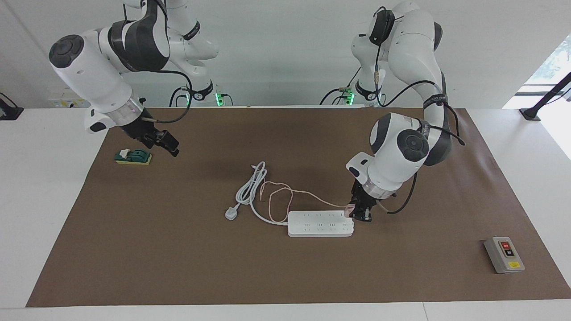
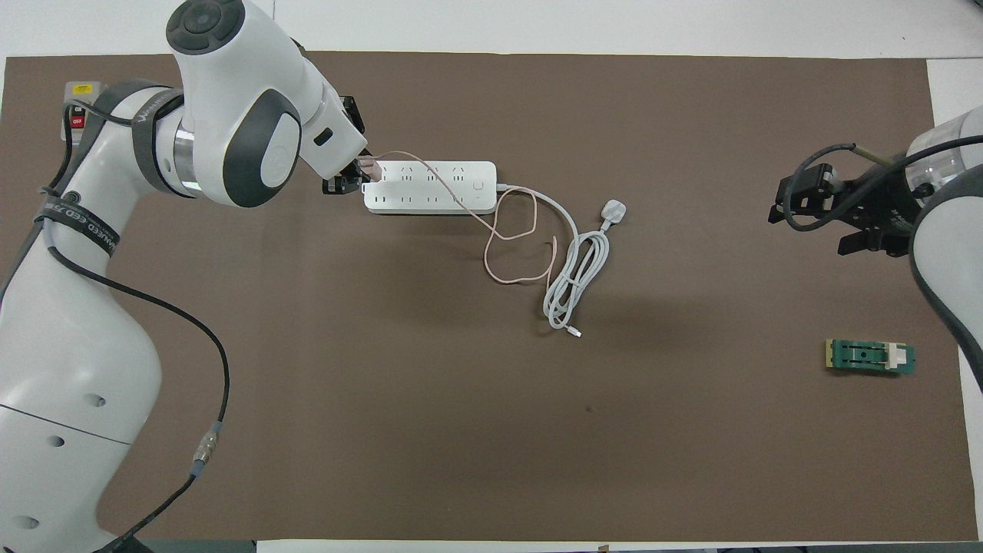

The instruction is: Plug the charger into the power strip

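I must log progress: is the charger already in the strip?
Cannot tell. The left gripper, shut on the charger, holds it at the strip's end socket; seating is hidden.

Brown mat (image 1: 178, 249) over a white table (image 1: 40, 187). Power strip (image 1: 319, 224) white, thick white cord (image 1: 252, 189) with white plug (image 1: 231, 213). Charger (image 1: 349, 208) pale pink – thin pink cable (image 1: 285, 196). Left gripper (image 1: 360, 215) black, right gripper (image 1: 165, 141) black; arms white with dark grey patches. Grey box (image 1: 504, 255) – one red button, one black, yellow label. Green block (image 1: 133, 157) on a yellowish base, white piece on top.
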Controlling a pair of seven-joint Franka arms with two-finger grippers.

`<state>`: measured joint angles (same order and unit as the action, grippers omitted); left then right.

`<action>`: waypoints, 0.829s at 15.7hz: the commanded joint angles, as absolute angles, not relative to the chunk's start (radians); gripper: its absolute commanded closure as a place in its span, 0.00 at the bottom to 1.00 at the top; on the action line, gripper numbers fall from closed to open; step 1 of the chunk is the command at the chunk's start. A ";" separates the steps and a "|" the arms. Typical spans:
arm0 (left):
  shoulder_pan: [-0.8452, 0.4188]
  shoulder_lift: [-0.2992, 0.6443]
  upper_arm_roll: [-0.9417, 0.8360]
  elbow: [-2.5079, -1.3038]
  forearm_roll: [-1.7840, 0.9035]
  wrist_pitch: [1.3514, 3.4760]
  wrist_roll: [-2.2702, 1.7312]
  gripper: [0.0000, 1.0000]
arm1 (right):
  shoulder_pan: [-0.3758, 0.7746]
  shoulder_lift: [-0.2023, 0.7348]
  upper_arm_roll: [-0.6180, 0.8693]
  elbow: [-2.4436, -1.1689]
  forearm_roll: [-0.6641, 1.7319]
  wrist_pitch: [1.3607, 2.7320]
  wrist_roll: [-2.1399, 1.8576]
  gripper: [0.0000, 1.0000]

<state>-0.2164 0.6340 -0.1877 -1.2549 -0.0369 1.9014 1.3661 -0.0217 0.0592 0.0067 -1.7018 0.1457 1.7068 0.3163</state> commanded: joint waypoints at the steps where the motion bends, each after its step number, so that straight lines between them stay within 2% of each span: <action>1: -0.227 0.647 -0.187 -1.226 0.006 1.904 1.382 1.00 | -0.034 0.022 0.015 -1.729 0.104 1.703 0.183 0.00; 4: -0.233 0.646 -0.187 -1.247 0.044 1.914 1.381 1.00 | -0.043 -0.012 0.015 -1.750 0.080 1.669 0.040 0.00; 13: -0.253 0.638 -0.187 -1.325 0.080 2.005 1.381 1.00 | -0.046 0.000 0.014 -1.717 0.020 1.672 -0.121 0.00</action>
<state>-0.2477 0.6464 -0.1928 -1.2935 0.0587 1.9684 1.3691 -0.0321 0.0089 0.0050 -1.7129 0.0392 1.6697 -0.0987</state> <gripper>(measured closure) 0.987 0.000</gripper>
